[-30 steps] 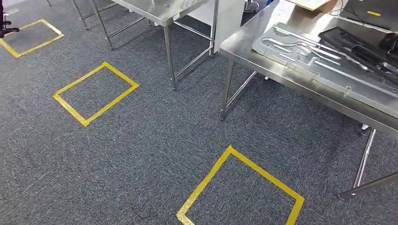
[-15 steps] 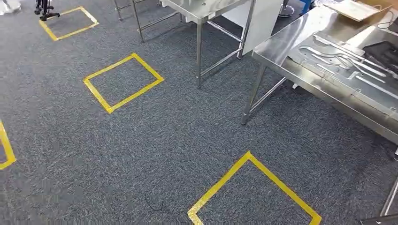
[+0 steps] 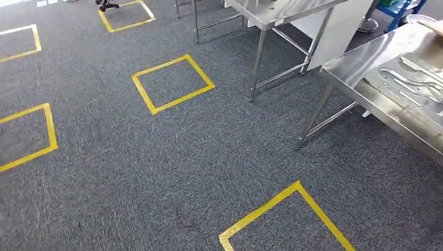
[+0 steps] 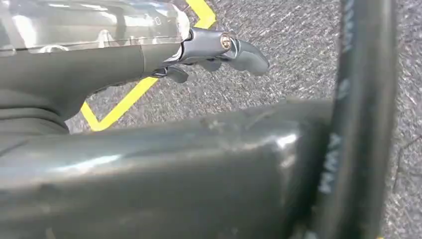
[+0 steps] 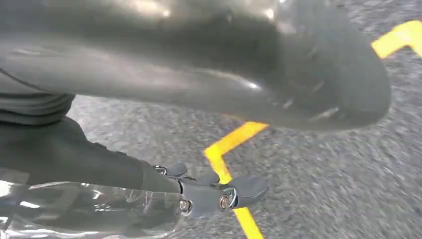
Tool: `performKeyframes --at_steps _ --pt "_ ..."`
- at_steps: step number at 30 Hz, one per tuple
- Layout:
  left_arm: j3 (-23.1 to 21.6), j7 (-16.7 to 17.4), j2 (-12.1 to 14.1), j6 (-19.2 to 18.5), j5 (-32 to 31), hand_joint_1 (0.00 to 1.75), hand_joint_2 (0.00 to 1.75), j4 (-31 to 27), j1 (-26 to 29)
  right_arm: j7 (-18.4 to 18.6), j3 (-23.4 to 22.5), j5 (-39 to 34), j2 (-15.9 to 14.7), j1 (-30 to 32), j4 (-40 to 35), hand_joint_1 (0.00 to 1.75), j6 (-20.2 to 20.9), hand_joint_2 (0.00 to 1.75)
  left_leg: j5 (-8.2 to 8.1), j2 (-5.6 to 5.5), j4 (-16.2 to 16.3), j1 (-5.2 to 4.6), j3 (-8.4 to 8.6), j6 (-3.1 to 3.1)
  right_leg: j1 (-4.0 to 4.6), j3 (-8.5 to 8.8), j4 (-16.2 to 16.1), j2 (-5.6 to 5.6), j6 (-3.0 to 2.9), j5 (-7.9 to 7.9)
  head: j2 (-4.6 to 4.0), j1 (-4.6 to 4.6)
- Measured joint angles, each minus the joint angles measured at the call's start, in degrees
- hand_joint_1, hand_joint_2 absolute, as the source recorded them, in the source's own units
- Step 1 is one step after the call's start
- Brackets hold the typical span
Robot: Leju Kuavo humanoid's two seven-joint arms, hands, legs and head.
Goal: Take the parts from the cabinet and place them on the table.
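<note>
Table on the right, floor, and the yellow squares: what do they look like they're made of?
Table: looks like stainless steel, brushed and glossy; it mirrors the light, and its legs are shiny tube.
Floor: carpet, probably low-pile, speckled dark grey with a matte, fibrous texture.
Yellow squares: apparently adhesive tape, in flat strips with overlapping corners.

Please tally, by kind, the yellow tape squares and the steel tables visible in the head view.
Yellow tape squares: 5
Steel tables: 2
Total: 7
</note>
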Motion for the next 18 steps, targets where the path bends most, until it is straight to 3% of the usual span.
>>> performKeyframes --at_steps 2,3,4,5,6,7,8,9,10,12,13,14,16,18 --pt "0.5 0.04 0.0 -0.02 -0.09 0.0 0.0 0.0 0.46 0.85 -0.37 0.28 0.15 -0.39 0.0 0.0 0.0 0.0 0.01 -0.72 0.03 -0.32 -0.57 0.58 -0.04 0.26 -0.19 -0.77 0.52 0.15 0.0 -0.02" --pt "0.87 0.04 0.0 -0.02 -0.09 0.0 0.0 0.0 0.43 1.06 -0.48 0.33 0.26 -0.54 0.0 0.0 0.0 0.0 0.34 -1.29 -0.53 -0.06 -0.25 1.19 -0.15 0.53 -0.26 -1.15 1.0 -0.01 0.0 -0.02" --pt "1.05 0.04 -0.09 -0.02 -0.09 0.0 0.0 0.0 0.48 1.13 -0.61 0.33 0.26 -0.42 0.0 0.0 -0.02 0.0 0.7 -1.69 -0.87 0.19 0.07 1.62 -0.54 0.36 0.79 0.81 1.34 -1.16 0.0 0.02" --pt "1.07 0.09 -0.11 -0.04 -0.09 0.0 0.0 -0.02 0.4 1.13 -0.76 0.33 0.31 -0.3 0.0 0.0 -0.02 0.0 0.84 -2.14 -0.87 0.2 -0.11 1.92 -0.53 -1.01 3.61 3.07 1.34 -3.33 0.0 -0.02" --pt "1.14 0.07 -0.11 -0.02 -0.11 0.0 0.0 -0.02 0.3 1.15 -0.83 0.33 0.39 -0.24 0.02 0.0 0.0 0.0 1.0 -2.53 -0.86 0.17 -0.31 2.18 -0.53 -3.06 7.94 4.33 1.34 -5.82 0.0 0.02" --pt "1.25 0.07 -0.11 -0.02 -0.2 0.0 0.0 -0.02 0.24 1.18 -0.92 0.37 0.44 -0.14 0.04 0.0 0.0 0.0 1.09 -3.17 -0.85 -0.02 -0.5 2.32 -0.51 -5.64 13.33 4.95 1.35 -8.16 0.0 0.0" --pt "1.35 0.05 -0.11 -0.02 -0.24 0.0 0.0 -0.02 0.24 1.39 -1.05 0.37 0.44 -0.06 0.07 0.0 0.0 0.0 1.13 -3.82 -0.82 -0.18 -0.63 2.38 -0.48 -7.44 16.78 5.11 1.33 -9.15 0.0 0.0" --pt "1.51 -0.02 -0.11 0.06 -0.28 0.0 0.0 -0.02 0.25 1.79 -1.11 0.39 0.44 -0.03 0.09 0.0 0.02 0.0 1.15 -4.52 -0.79 -0.3 -0.64 2.4 -0.47 -8.21 17.98 5.19 1.26 -8.73 0.0 0.0" --pt "1.59 -0.13 -0.11 0.11 -0.46 0.0 0.0 -0.02 0.27 2.23 -1.11 0.55 0.44 0.01 0.09 0.0 0.02 0.0 1.15 -5.22 -0.77 -0.39 -0.58 2.4 -0.43 -7.77 16.65 5.28 1.08 -7.21 0.0 0.0" --pt "1.86 -0.5 -0.11 0.09 -0.76 0.0 0.0 -0.04 0.31 3.19 -1.11 1.05 0.44 0.03 0.09 0.0 0.02 0.0 1.19 -6.73 -0.64 -0.53 -0.41 2.34 -0.32 -3.9 8.01 5.97 0.43 -1.75 0.0 0.0" --pt "2.01 -0.66 -0.13 0.04 -1.07 0.0 0.0 -0.04 0.27 3.58 -1.11 1.42 0.44 0.06 0.09 0.0 0.02 0.0 1.2 -7.44 -0.56 -0.51 -0.43 2.29 -0.27 -1.4 2.51 8.18 -0.07 0.81 0.0 0.0" --pt "2.07 -0.79 -0.2 -0.04 -1.18 0.0 0.0 -0.04 0.14 3.86 -1.11 1.68 0.42 0.11 0.09 0.0 0.02 0.0 1.28 -7.91 -0.42 -0.68 -0.69 1.92 -0.27 -0.93 0.91 10.88 -0.35 -0.05 0.0 -0.02" --pt "2.25 -0.96 -0.2 -0.04 -1.64 0.0 0.0 -0.11 -0.06 3.97 -1.09 2.12 0.46 -0.08 0.09 0.0 0.04 0.0 1.54 -8.91 -0.33 -0.43 -1.22 1.21 -0.02 -1.11 0.61 9.36 -0.3 0.42 0.0 0.0" --pt "2.45 -0.98 -0.2 -0.04 -1.79 0.0 0.0 -0.13 0.05 4.11 -1.09 2.51 0.46 -0.23 0.09 0.0 0.04 0.0 1.89 -10.15 -0.68 -0.28 -1.55 0.39 0.11 -0.91 0.32 8.3 -0.92 0.68 0.0 0.0"
